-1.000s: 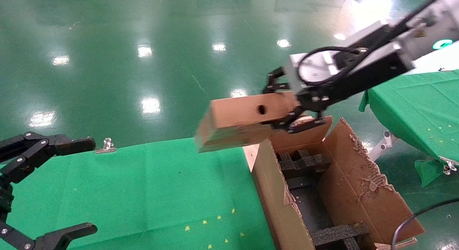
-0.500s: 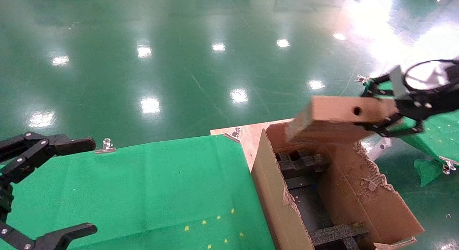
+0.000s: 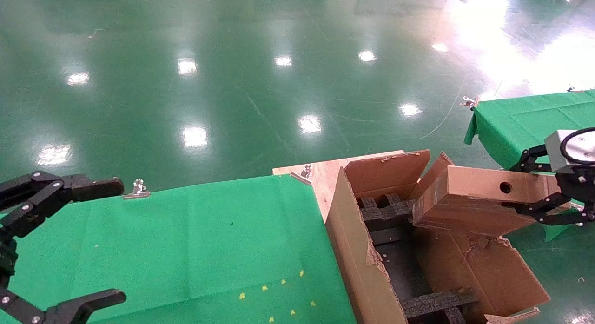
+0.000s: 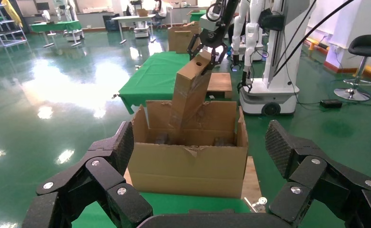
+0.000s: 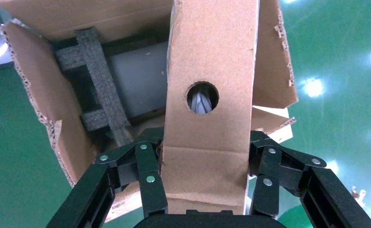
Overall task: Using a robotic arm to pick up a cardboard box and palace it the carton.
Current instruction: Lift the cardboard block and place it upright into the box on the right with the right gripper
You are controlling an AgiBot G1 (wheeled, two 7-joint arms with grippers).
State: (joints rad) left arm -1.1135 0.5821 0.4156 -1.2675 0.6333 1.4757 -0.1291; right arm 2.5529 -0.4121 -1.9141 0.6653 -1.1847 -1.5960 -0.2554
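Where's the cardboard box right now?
Head view, right side: the cardboard box is clamped in the right gripper, tilted over the carton, its lower end dipping inside.

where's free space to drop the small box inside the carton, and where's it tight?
Free: the dark floor patch of the carton between the far and near black foam inserts, bordered by the two long walls. Tight: the far end, where foam sits under the cardboard box held by the right claw.
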